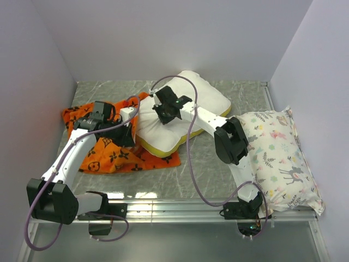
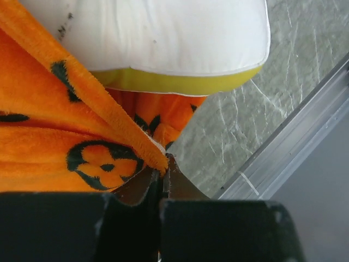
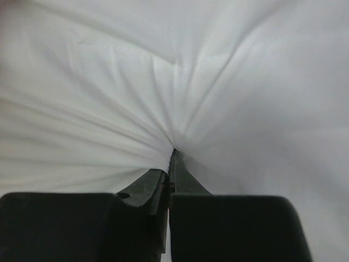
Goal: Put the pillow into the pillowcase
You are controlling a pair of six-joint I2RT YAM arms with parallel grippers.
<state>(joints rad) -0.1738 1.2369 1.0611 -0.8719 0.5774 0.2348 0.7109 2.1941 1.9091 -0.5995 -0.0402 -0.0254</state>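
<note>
The white pillow [image 1: 199, 98] with a yellow band lies at the middle back, its left end over the orange pillowcase [image 1: 109, 155]. My right gripper [image 1: 162, 115] is shut on a pinch of the pillow's white top; folds radiate from the fingertips in the right wrist view [image 3: 173, 155]. My left gripper [image 1: 126, 130] is shut on the pillowcase's fuzzy upper edge [image 2: 131, 136] beside the pillow's left end. The left wrist view shows the pillow [image 2: 163, 33] with its yellow band just above the held edge, and the gripper [image 2: 165, 161] closed on orange fabric.
A white pillow printed with deer and plants [image 1: 281, 158] lies along the right wall. A metal rail [image 1: 180, 207] runs along the table's near edge. Grey walls close in the left, back and right sides.
</note>
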